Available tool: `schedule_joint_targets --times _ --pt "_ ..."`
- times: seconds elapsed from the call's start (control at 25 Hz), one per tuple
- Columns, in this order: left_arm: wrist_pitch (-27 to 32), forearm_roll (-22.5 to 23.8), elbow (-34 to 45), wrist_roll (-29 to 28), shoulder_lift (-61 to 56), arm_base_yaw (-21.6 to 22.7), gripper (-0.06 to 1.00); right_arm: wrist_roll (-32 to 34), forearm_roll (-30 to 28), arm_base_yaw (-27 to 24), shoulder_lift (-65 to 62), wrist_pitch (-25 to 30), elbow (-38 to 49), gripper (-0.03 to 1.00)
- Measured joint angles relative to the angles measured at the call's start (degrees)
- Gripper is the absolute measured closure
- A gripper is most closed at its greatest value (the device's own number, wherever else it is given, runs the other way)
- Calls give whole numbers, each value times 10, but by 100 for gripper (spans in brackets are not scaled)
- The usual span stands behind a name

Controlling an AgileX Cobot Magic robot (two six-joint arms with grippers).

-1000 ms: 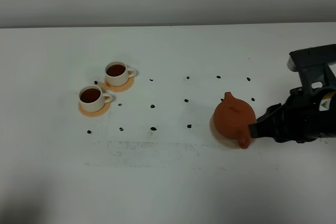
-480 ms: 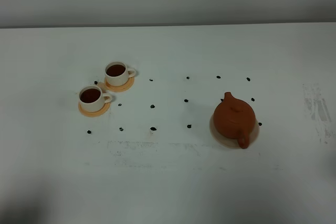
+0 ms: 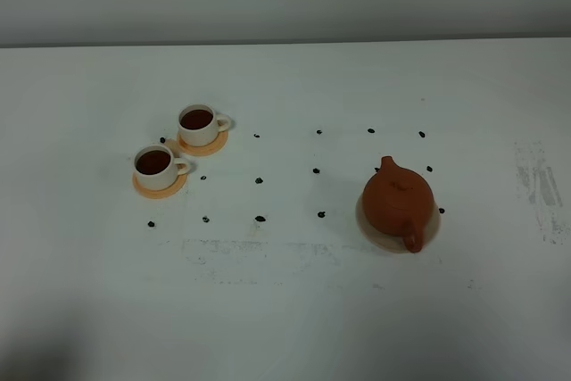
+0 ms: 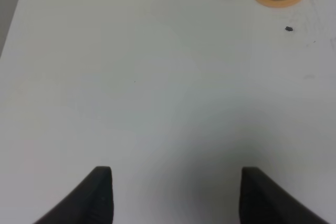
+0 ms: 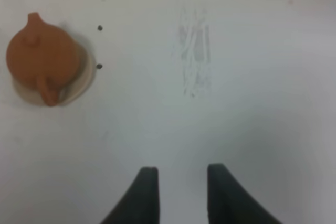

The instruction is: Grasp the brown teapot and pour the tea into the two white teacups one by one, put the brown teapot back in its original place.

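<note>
**A:** Start big. What are you looking at?

**B:** You have a wide white table (image 3: 285,310) filling the high view, dotted with small dark specks (image 3: 260,218) in rough rows. No brand, label or writing can be read on anything.

**A:** And the pot?

**B:** Your round squat orange-brown clay teapot (image 3: 397,201) sits upright on the pale beige round disc (image 3: 432,229), right of centre, its spout pointing away from the camera and its loop handle towards it. Far to its left stand the two small cream-white teacups (image 3: 153,167) (image 3: 198,125), each on its own orange round coaster (image 3: 169,188), both holding dark reddish-brown tea (image 3: 153,161).

**A:** Where are the arms?

**B:** The high view shows neither. Only your wrist cameras do. The left gripper (image 4: 176,192) hangs over bare table, jaws well apart and empty, one cup at the frame edge. The right gripper (image 5: 178,192) has its dark fingers (image 5: 144,192) a narrow gap apart with nothing between them, well clear of the teapot. That view also shows a grey scuffed smear (image 5: 194,51) on the tabletop.
</note>
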Motion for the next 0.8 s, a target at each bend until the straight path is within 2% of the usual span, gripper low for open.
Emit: schedule_joint_targets --times 0.36,0.6,0.8 --pt "0 0 0 0 0 0 44 1 2 13 -53 -3 12 75" --pt "0 0 0 0 0 0 44 1 4 26 -112 -59 81 75" --pt "0 0 0 0 0 0 44 1 4 26 -149 -74 92 75"
